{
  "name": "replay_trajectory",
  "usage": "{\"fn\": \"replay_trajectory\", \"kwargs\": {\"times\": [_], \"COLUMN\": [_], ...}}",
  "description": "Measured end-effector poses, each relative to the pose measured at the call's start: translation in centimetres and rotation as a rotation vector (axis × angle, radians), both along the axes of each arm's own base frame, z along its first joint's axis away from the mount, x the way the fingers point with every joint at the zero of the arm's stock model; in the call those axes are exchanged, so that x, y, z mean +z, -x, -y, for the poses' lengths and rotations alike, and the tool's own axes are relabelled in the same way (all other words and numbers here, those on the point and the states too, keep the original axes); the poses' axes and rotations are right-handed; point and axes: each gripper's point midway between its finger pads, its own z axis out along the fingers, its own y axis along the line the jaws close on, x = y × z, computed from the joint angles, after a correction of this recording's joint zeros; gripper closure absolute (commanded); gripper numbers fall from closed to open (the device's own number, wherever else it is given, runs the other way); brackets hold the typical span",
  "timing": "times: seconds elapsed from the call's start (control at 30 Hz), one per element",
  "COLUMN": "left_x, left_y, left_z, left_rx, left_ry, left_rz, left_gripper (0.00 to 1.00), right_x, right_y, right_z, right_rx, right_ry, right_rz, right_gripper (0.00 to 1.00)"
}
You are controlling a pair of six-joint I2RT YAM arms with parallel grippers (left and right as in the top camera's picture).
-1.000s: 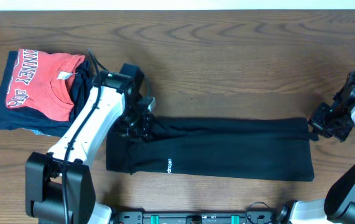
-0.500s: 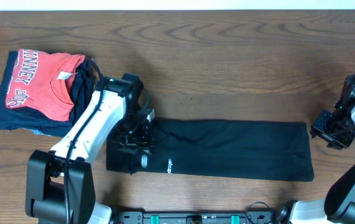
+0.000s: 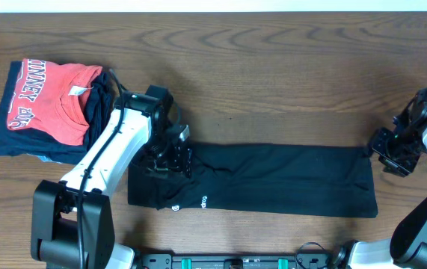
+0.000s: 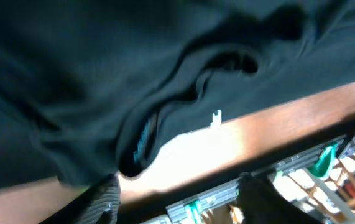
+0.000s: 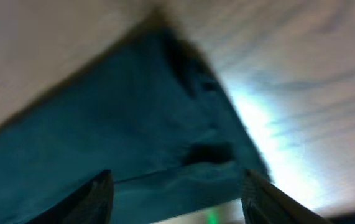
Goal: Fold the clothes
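Observation:
The clothes [image 3: 273, 179], a black T-shirt folded into a long flat strip, lie across the table's front half with a tiny white logo [image 3: 204, 200] near the left end. My left gripper [image 3: 170, 155] hovers over the strip's upper left part, open and holding nothing. In the left wrist view the black fabric [image 4: 102, 62] fills the top, wrinkled, above the gripper [image 4: 180, 208]. My right gripper [image 3: 389, 152] stands open at the strip's upper right corner. The right wrist view shows that corner [image 5: 133, 118] beyond the gripper [image 5: 177, 199], with nothing between its fingers.
A stack of folded garments sits at the back left, a red T-shirt [image 3: 52, 101] with white lettering on top of navy ones [image 3: 19, 142]. The arm bases and a rail [image 3: 228, 261] line the front edge.
Both grippers have opened and let go of the black shirt. The fabric at the left end has dropped and lies wrinkled; the right gripper has drawn slightly back from the corner.

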Motion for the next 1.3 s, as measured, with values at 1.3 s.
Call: {"fn": "replay_trajectory", "kwargs": {"times": [1.3], "left_x": [-8.6], "left_y": [-5.5], "left_z": [-10.4], "left_rx": [0.473], "left_ry": [-0.324], "left_rz": [0.314], "left_gripper": [0.87], "right_x": [-7.4], "right_y": [0.2], "right_z": [-4.9], "right_rx": [0.152], "right_ry": [-0.198], "right_rz": [0.243], "right_gripper": [0.33]}}
